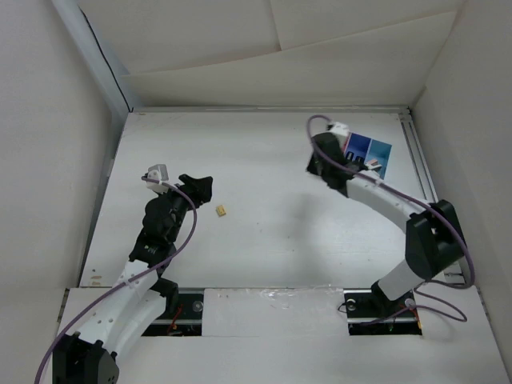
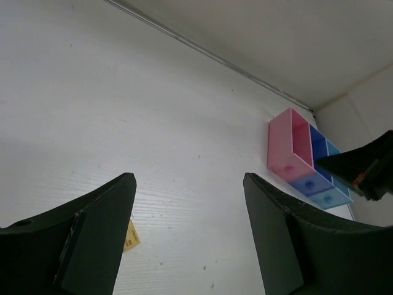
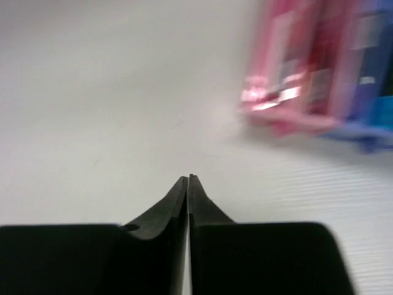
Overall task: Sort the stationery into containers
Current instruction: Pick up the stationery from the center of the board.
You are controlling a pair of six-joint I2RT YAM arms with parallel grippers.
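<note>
- One plastic tray of three square bins (image 1: 373, 152), pink, dark blue and light blue, sits upper right in the top view; the right arm (image 1: 386, 198) hides its pink bin.
- One small yellow block (image 1: 222, 210) lies left of middle.
- The left gripper (image 2: 190, 184): fingers apart, empty.
- The right gripper (image 3: 188, 179): fingers pressed together, empty.

The small plastic tray of three joined pink, dark blue and light blue bins (image 3: 313, 74) is motion-blurred and cut by the right edge (contents unreadable). In the left wrist view, the small yellow eraser-like block (image 2: 131, 237) lies half hidden behind one of the dark fingers (image 2: 95, 243).
</note>
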